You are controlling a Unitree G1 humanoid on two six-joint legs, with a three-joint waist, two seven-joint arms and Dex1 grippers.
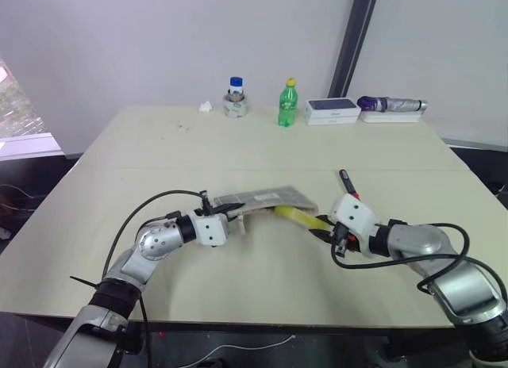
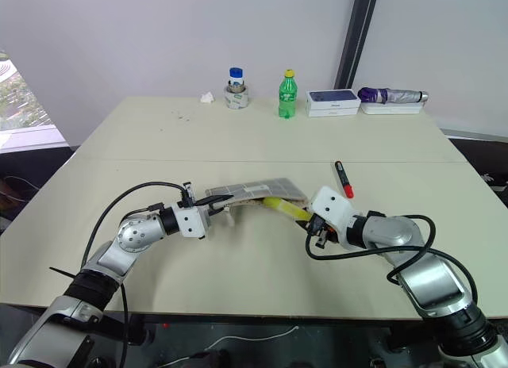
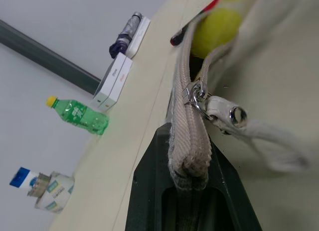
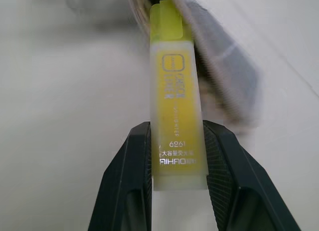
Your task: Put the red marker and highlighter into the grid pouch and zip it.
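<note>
The step in hand is judged to be the loading of the highlighter [image 4: 175, 86] into the grid pouch [image 1: 266, 199]. The pouch is seen at the centre of the head views, lifted at its left end, where its zipper edge is pinched between the fingers of the left gripper [image 1: 235, 218], which are clamped together on the fabric. In the left wrist view the zipper pull [image 3: 222, 110] is seen near the gripper, so the mouth is judged to be open along most of its length.

The highlighter is clamped at its tail between the fingers of the right gripper [image 1: 327, 230], just right of centre, and its front end is seen already at or just inside the pouch's right-hand opening; how deep it sits cannot be told.

The red marker [image 2: 343, 178] is left lying on the table [image 1: 159, 146], right of centre and just above the right gripper, apart from the pouch.

The next move is judged to call for a push along the highlighter's own length while the pouch mouth is held up, then a release once the body is inside.

Counted: one pouch, one highlighter, one red marker. Along the upper edge of the table are counted one green bottle [image 1: 287, 103], one small blue-capped bottle [image 1: 235, 97], two stacked white boxes [image 1: 333, 109] and one folded umbrella [image 1: 390, 105].
</note>
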